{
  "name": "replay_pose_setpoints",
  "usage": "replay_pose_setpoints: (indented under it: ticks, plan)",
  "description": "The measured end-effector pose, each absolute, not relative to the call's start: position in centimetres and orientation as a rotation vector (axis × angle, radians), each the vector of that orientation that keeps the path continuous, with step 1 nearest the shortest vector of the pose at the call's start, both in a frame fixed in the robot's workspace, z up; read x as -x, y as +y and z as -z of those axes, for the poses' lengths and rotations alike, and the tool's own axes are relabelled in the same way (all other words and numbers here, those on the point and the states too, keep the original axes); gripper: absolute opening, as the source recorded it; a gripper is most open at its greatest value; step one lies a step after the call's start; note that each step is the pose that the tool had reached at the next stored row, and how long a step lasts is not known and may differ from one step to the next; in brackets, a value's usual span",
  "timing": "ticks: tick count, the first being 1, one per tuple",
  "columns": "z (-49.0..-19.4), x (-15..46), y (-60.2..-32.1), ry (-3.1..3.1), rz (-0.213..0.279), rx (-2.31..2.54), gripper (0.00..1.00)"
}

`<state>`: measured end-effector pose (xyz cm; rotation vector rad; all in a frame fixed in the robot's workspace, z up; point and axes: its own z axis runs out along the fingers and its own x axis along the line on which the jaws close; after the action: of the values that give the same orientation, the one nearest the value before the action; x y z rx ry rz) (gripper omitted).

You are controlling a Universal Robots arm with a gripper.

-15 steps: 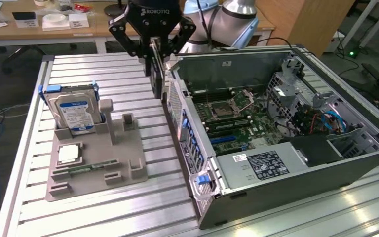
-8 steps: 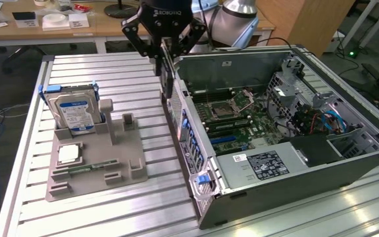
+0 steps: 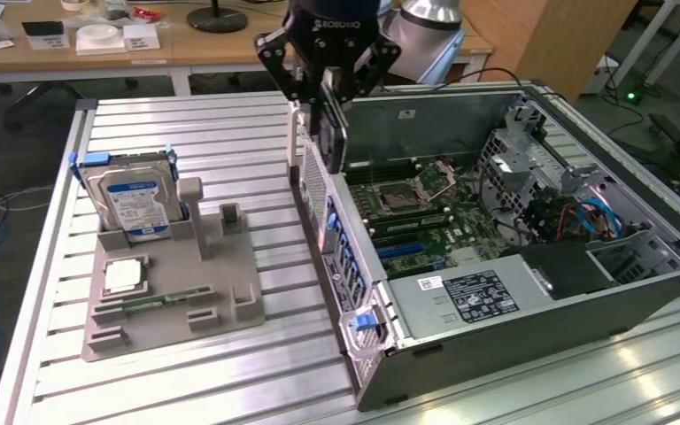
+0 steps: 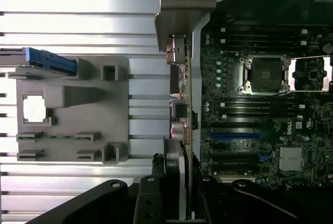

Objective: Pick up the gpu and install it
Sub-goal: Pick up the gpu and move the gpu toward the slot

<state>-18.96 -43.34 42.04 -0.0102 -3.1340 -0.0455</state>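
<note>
1 grey fixture [image 3: 163, 310] lies nearest on the slatted bench [image 3: 234, 381], beside the open computer case [image 3: 529, 328]. Behind it, a hard drive [image 3: 134, 199] stands upright in its slot. Farther back, the pincer [image 3: 329, 93] [image 4: 174, 177], narrowly parted, pinches the gpu [image 3: 332, 128] [image 4: 174, 182], which hangs vertically at the case's rear wall.

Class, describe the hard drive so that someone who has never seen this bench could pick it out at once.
On the slatted metal table, find the grey holder tray at the exterior view's left of the open computer case. The hard drive stands upright at its far end, the only silver box with a blue label.
</note>
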Motion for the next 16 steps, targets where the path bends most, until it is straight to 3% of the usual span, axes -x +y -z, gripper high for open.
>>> replay_pose_setpoints:
  ticks: [16]
  plan:
    - [-41.8, 13.7, -43.3, -3.134, 0.046, 0.012, 0.28]
